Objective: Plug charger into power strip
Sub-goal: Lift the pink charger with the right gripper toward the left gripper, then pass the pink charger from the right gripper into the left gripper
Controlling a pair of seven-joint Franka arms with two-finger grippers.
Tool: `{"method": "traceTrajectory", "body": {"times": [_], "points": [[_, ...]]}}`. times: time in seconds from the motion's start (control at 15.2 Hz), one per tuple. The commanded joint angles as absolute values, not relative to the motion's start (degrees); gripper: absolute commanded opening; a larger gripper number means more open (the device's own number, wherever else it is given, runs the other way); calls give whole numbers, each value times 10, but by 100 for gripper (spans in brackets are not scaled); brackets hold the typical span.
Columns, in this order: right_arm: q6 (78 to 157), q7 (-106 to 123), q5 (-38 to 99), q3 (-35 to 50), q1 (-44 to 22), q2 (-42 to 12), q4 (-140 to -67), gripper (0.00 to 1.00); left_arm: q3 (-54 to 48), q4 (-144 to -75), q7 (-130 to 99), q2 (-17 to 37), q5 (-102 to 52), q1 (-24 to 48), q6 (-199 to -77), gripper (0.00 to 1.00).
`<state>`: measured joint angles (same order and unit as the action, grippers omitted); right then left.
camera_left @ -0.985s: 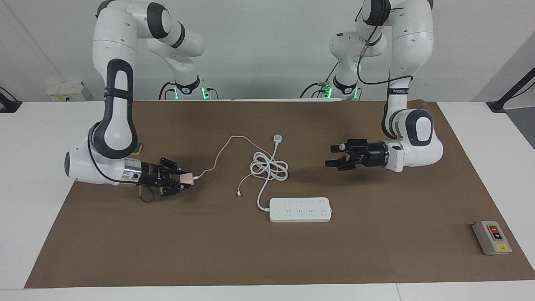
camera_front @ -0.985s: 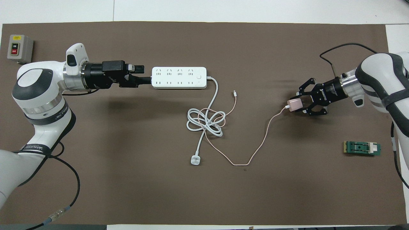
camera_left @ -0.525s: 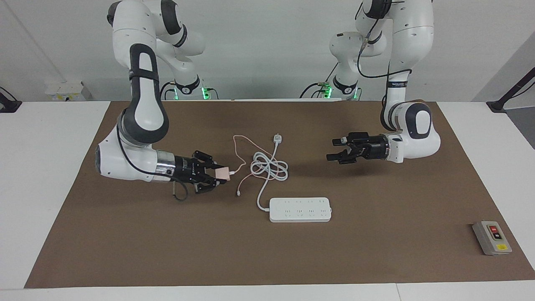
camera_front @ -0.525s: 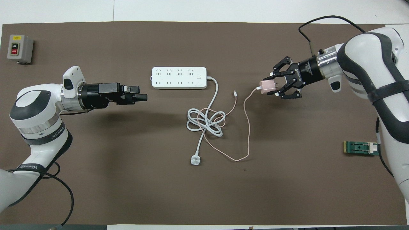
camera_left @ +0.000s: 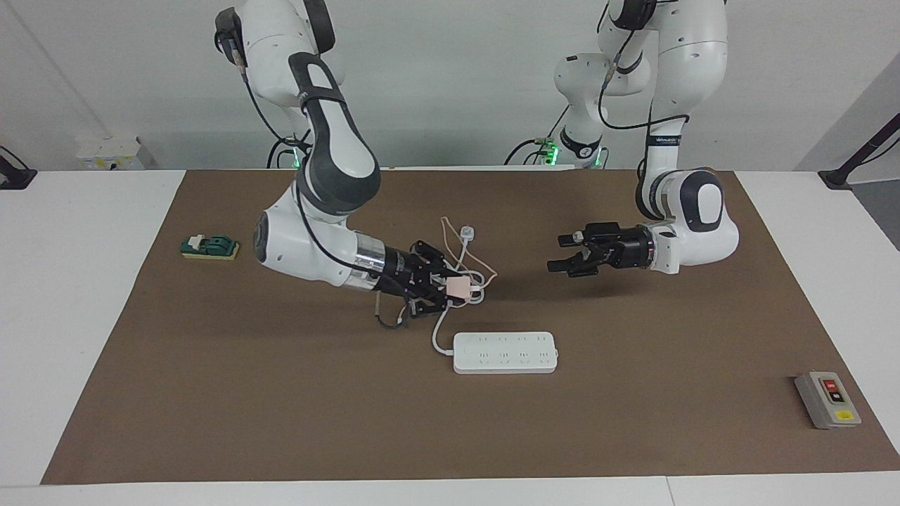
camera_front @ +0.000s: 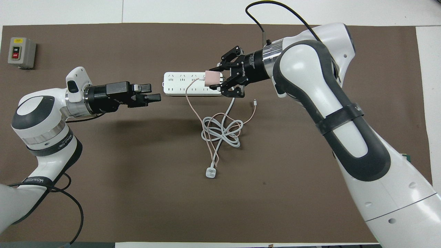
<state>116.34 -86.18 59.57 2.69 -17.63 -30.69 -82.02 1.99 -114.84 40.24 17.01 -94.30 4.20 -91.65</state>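
The right gripper (camera_left: 450, 287) is clamped on the charger (camera_left: 458, 287), a small pale-pink cube, and holds it up in the air over the coiled white cord (camera_left: 450, 277) in the facing view. From the overhead view the charger (camera_front: 212, 77) covers one end of the power strip (camera_front: 179, 83), though it hasn't touched it. Its thin pink cable (camera_front: 196, 112) hangs down and trails across the coil to a small connector lying on the brown mat (camera_left: 281, 393). The power strip (camera_left: 505, 352) lies flat on the counter, sockets up, farther from the robots than the coil (its thick cord loops back to a small white plug (camera_left: 466, 232) nearer the robots). The left gripper (camera_left: 562, 254) waits in the air with its fingers apart, holding nothing, toward the left arm's end of the counter. A grey switch box (camera_left: 827, 399) sits at that end's corner, and a green block (camera_left: 208, 247) lies toward the right arm's end
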Motion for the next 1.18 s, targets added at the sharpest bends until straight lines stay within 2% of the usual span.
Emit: {"method": "traceTrajectory", "body": {"times": [0.0,1.12], "points": [[1189,-873,607,25,-202,-322,-802,0,22,-1146,392,164,-964,58,-943,93],[1231,-891,635,25,-252,-323,-801,0,24,-1130,419,178,-962,65,-979,93]]}}
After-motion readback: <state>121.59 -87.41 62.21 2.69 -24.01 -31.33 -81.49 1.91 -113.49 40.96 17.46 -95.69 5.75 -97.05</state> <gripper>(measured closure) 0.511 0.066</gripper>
